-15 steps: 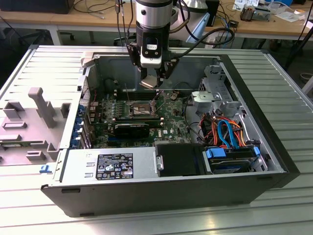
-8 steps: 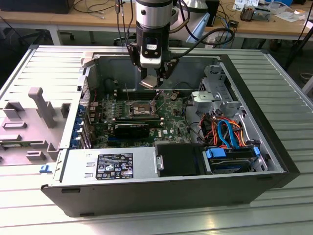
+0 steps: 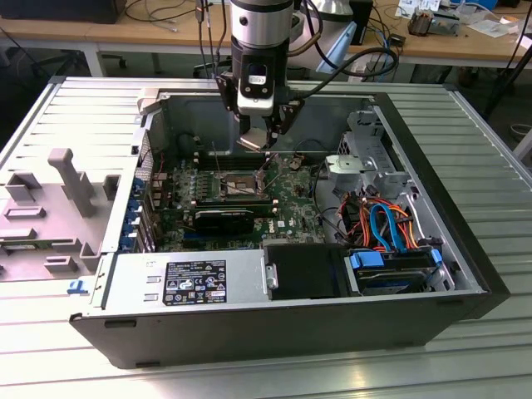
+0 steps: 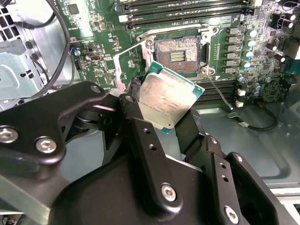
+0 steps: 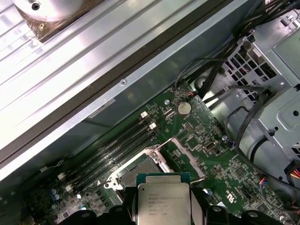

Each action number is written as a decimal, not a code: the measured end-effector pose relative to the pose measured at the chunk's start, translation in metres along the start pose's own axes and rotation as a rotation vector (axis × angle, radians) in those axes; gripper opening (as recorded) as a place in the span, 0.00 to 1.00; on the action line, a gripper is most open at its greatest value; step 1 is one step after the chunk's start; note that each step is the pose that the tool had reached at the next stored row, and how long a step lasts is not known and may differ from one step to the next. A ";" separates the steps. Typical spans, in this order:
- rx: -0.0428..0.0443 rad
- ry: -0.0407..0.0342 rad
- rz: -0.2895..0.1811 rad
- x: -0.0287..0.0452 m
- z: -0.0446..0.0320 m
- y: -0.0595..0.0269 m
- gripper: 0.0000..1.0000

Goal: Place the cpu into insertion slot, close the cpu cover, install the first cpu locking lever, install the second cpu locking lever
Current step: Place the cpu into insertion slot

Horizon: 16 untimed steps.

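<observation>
Pincer (image 4: pixel 165 115) clamped on cpu (image 4: pixel 171 96), tilted above open insertion slot (image 4: pixel 178 55); placing step underway, seating likely needs it levelled and squared.

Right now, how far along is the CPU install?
Nothing is finished. The gripper holds the cpu clear of the insertion slot, which sits bare. Not yet done: seating the chip, closing the cpu cover, which stands open beside the slot, and latching the levers; one locking lever stands unlatched.
</observation>
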<state>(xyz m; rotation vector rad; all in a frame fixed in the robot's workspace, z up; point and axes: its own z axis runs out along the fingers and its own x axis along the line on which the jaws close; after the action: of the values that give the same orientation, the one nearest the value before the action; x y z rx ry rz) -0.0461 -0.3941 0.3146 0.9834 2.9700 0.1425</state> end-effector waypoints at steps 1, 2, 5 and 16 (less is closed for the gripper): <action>0.0000 -0.0002 0.002 0.0000 0.0000 0.0000 0.54; 0.0000 -0.0003 0.003 0.0000 0.0000 0.0000 0.54; -0.0001 -0.0006 0.007 0.0000 0.0000 0.0000 0.54; -0.0004 -0.0019 0.021 0.0000 0.0000 0.0000 0.54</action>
<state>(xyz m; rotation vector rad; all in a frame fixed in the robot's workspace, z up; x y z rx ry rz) -0.0461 -0.3941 0.3147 1.0142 2.9587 0.1422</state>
